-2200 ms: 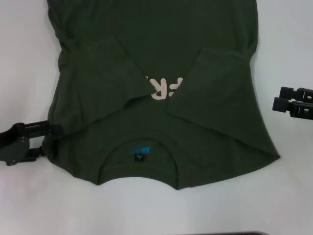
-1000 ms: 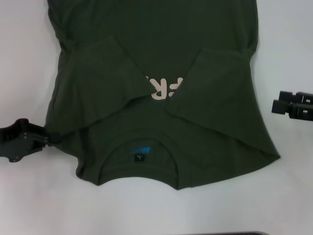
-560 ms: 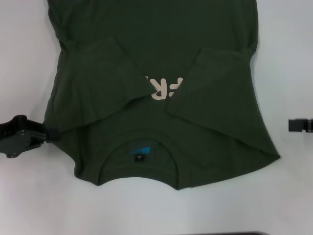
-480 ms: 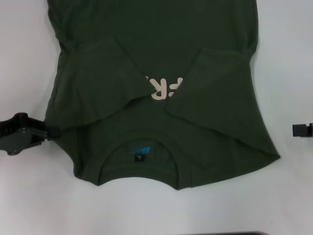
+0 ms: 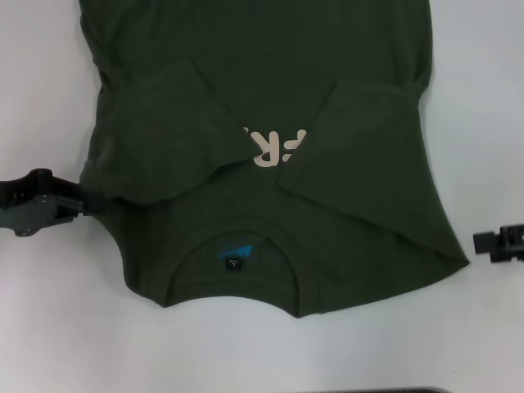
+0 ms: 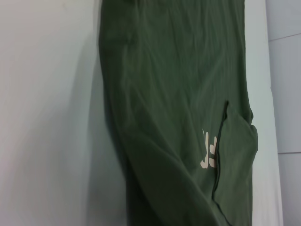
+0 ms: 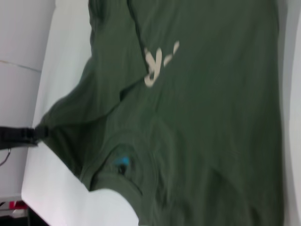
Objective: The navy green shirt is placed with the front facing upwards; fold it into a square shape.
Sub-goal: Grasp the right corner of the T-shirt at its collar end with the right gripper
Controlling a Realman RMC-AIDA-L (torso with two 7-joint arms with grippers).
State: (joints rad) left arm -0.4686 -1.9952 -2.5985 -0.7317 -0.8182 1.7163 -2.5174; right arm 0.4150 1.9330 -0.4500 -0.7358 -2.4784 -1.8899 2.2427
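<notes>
While the shirt (image 5: 270, 98) lies spread across the white table (image 5: 49, 327) in front of me, its collar sits nearest my body, with the blue label (image 5: 236, 255) showing inside the neckline. Both sleeves are folded in over the chest, so that only part of the cream lettering (image 5: 274, 149) shows between them; the far end of the shirt runs out of the top of my head view. My left gripper (image 5: 92, 201) reaches in from my left side, low over the table, and its dark fingers are pinched together on the edge of the shirt just below the folded left sleeve, near the shoulder. The cloth bunches a little where I hold it, and my right wrist view shows it drawn out into a point at that gripper (image 7: 40, 133). My left wrist view looks along the length of the shirt (image 6: 178, 117), with the lettering (image 6: 209, 150) beside a folded sleeve, and none of my own fingers appear there. My right gripper (image 5: 485, 243) sits out at my right, over bare table, just beside the shirt's near right corner and clear of the cloth. Only its dark tip shows at the picture's edge, and I cannot tell whether those fingers are apart or together.
</notes>
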